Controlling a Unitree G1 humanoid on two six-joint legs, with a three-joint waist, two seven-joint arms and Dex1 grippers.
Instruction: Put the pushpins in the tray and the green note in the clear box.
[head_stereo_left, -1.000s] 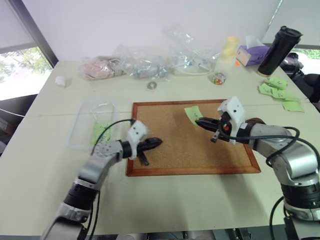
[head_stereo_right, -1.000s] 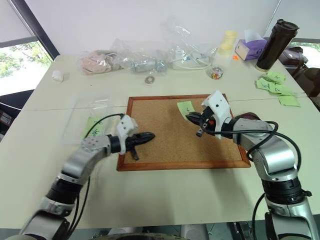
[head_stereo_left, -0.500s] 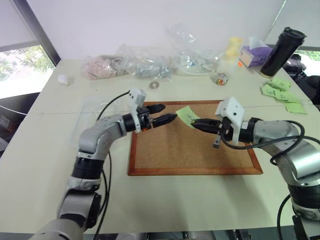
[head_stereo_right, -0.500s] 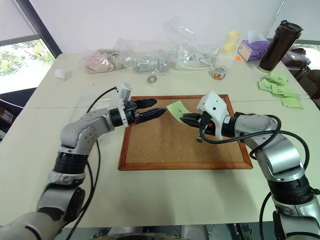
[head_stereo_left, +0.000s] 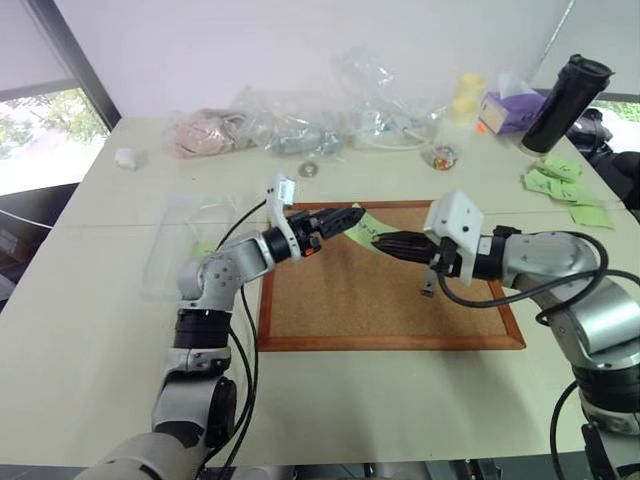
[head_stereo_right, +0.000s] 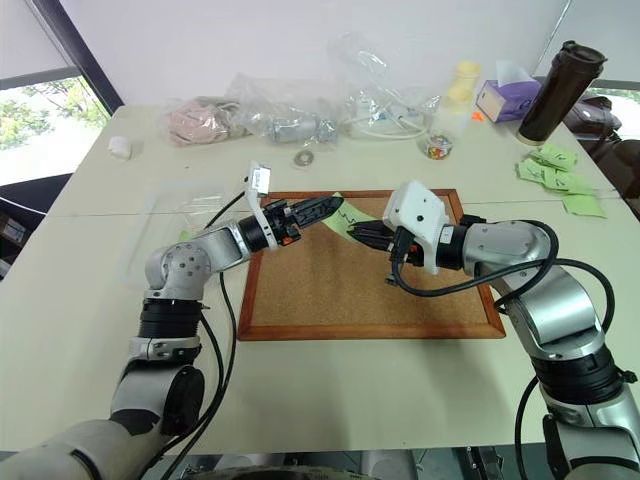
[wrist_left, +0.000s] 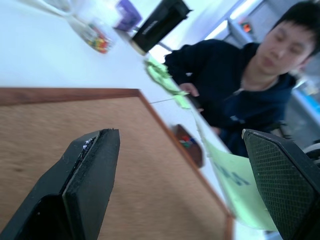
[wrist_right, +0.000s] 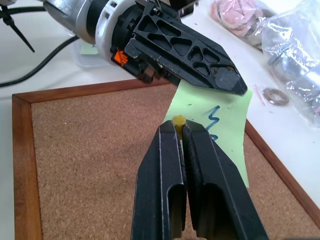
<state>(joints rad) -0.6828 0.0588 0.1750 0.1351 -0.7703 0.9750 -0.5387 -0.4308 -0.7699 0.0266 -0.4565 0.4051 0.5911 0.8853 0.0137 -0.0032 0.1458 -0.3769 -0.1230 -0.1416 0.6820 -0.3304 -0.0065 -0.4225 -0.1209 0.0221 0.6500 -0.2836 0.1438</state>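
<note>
Right wrist view shows the green note (wrist_right: 210, 112) held up in the air over the far part of the corkboard (head_stereo_left: 380, 300), its blue handwriting facing the camera. It hangs from a small yellow nub (wrist_right: 178, 120), by the look of it a pushpin head, pinched at the very tip of the right claw (wrist_right: 178, 128). That claw is clenched tight, the two fingers pressed together with only the nub between them.

The left claw (head_stereo_left: 345, 216) reaches in from the other side, released and spread wide. In the left wrist view the note's edge sits between its fingers, close to one pad, and I cannot tell whether it touches. Nothing is gripped there yet.

The step in hand looks like a hand-over: the left claw takes the paper so the right one can draw the pin free. To do it well, the left claw should close on a good margin of paper, well clear of the pin, and grip flat so the sheet does not crumple or tear. The right claw should then pull straight back along the pin's own line without loosening.

The clear box (head_stereo_left: 175, 245) lies on the worktop (head_stereo_left: 400, 400) just left of the corkboard. The tray (wrist_left: 192, 150), with coloured pins already in it, sits off the board's right edge, near a seated person (wrist_left: 250, 85).
</note>
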